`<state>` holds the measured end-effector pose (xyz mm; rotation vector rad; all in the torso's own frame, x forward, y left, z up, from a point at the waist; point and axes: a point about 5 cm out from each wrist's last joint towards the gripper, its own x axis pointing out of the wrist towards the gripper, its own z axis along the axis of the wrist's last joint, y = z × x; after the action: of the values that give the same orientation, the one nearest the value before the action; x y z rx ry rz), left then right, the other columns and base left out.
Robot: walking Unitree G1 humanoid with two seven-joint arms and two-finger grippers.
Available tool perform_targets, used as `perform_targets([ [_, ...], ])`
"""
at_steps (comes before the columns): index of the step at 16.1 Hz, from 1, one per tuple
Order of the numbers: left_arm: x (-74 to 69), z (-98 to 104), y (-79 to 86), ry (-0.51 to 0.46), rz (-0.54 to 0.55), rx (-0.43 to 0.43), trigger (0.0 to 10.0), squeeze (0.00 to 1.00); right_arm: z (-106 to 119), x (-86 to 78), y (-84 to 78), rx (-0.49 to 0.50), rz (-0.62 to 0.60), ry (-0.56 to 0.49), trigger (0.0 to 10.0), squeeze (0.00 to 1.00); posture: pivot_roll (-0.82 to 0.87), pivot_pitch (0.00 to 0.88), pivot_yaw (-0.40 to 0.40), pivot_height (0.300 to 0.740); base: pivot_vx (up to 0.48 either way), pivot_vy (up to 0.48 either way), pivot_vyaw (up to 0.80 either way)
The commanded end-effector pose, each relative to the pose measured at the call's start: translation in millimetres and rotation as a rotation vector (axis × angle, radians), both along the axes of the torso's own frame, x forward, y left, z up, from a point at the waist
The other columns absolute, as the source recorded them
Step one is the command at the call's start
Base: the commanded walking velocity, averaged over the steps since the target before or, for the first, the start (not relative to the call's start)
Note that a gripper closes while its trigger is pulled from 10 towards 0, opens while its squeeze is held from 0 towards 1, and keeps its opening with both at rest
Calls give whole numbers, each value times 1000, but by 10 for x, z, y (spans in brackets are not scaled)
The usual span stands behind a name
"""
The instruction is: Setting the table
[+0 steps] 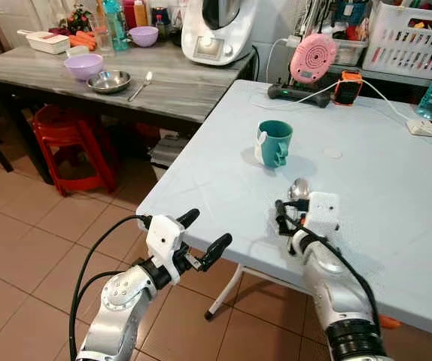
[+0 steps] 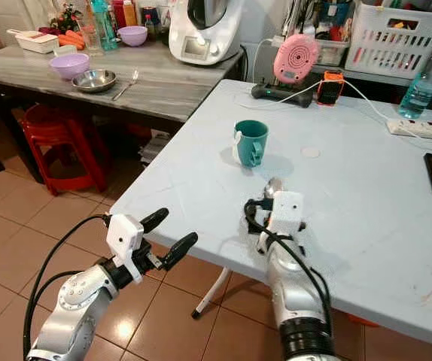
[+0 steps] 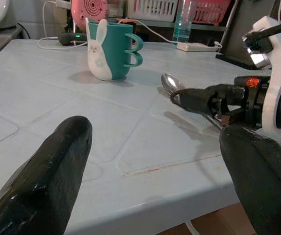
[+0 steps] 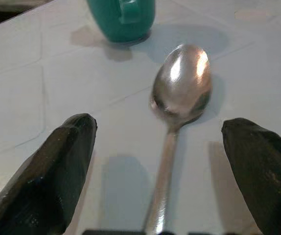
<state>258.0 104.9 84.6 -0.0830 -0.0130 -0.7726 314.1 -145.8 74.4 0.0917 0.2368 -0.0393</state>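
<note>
Resting over the pale blue table (image 1: 397, 226), my right gripper (image 4: 165, 161) has its two fingers spread wide apart, one on either side of the spoon (image 4: 179, 93). That spoon lies flat on the tabletop, bowl up and pointing toward the teal mug (image 1: 275, 143), which stands upright a little farther in with a white rabbit figure on its side. My fingers are apart from the spoon's handle, gripping nothing. My left gripper (image 1: 203, 235) hangs off the table's near edge above the tiled floor (image 1: 28, 256), its fingers also released and empty. Across the gap, a grey counter (image 1: 163, 83) carries a steel bowl (image 1: 109, 81) beside a fork.
</note>
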Motion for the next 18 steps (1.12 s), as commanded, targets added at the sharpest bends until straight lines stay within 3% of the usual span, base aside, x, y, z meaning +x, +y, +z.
perform_targets([
  [1, 11, 5, 3, 2, -2, 8, 10000, 0, 27, 46, 35, 18, 21, 6, 10000, 0, -76, 0, 0, 740, 0, 0, 0],
  [3, 9, 2, 4, -2, -6, 29, 10000, 0, -32, 66, 36, 14, 12, 46, 9490, 0, -76, 0, 0, 740, 0, 0, 0],
  [4, 5, 0, 1, -1, -6, 27, 10000, 0, -52, 72, 25, 5, -7, 57, 2706, 0, -74, 0, 3, 740, 0, 0, 0],
  [5, 0, -3, -1, -2, -6, 28, 10000, 0, -71, 81, 11, -4, -32, 72, 0, 0, -74, 0, 3, 740, 0, 0, 0],
  [11, -15, -24, -23, 4, -10, 24, 10000, 0, -199, 65, -82, -6, -119, 172, 0, 0, -73, 0, 2, 740, 0, 0, 0],
  [18, 7, 21, -61, 1, -81, 8, 10000, 0, -304, 22, -105, -23, -135, 252, 0, 0, -80, 0, 6, 740, 0, 0, 0],
])
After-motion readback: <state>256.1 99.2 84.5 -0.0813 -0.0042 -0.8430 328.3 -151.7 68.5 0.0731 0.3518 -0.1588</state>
